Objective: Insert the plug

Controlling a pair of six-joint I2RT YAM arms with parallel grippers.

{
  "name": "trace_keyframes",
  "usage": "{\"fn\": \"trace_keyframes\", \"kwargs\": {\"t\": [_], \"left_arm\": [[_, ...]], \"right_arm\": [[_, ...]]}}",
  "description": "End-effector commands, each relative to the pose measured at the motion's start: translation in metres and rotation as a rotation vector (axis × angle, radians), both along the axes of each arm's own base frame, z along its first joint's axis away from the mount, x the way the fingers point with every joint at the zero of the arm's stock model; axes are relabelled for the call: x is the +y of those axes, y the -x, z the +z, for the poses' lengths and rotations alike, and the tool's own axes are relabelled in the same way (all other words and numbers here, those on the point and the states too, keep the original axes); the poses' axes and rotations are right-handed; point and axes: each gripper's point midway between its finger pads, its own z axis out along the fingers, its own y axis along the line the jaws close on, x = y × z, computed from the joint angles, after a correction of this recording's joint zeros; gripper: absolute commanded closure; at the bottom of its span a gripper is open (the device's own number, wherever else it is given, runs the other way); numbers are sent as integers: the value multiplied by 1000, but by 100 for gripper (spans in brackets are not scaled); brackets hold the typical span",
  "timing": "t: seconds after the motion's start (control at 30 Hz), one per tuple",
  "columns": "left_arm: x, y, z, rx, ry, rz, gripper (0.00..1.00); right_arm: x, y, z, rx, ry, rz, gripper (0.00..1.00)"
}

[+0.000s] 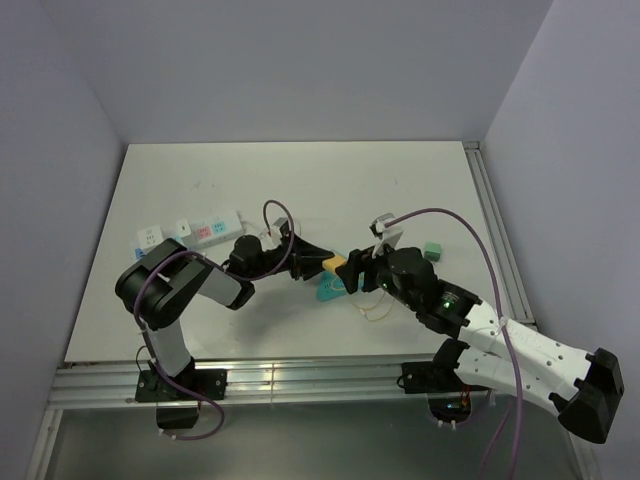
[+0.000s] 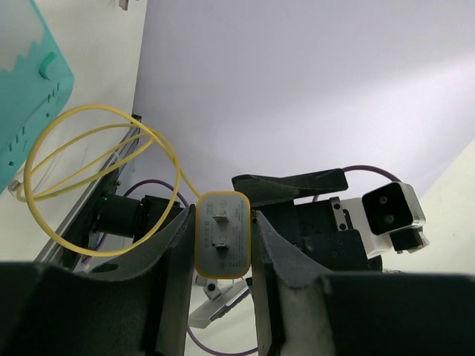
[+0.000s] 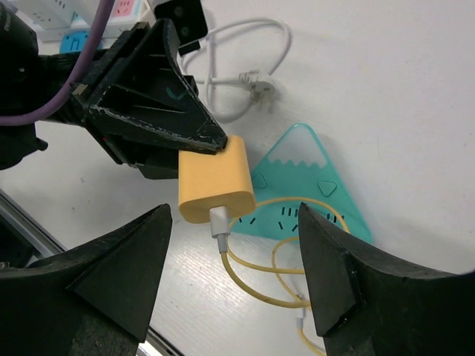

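While in left jaws, plug (image 2: 223, 245) aloft.

Surface (image 1: 420, 180): we see a flat white top with a metal rail along its near edge.
Long white socket strip (image 1: 190, 232): it lies on the left side, with pink and blue spots on top.
Teal socket block (image 3: 315, 178): it looks like a mountain and lies flat near the middle.
Yellow cord (image 3: 256, 295): we see loops, partly over the teal block.
White cord (image 3: 261, 89): it curls just beside the teal block.
Green block (image 1: 432, 250): small, on the right side.
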Motion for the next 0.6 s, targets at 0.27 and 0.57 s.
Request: {"fn": "trace_keyframes", "kwargs": {"t": [0.27, 0.57], "left_arm": [[-3, 8, 36, -93, 150, -31, 91], [-8, 11, 40, -92, 179, -54, 91]], "right_arm": [[16, 1, 9, -93, -49, 61, 28], [20, 5, 0, -77, -38, 93, 28]]}}
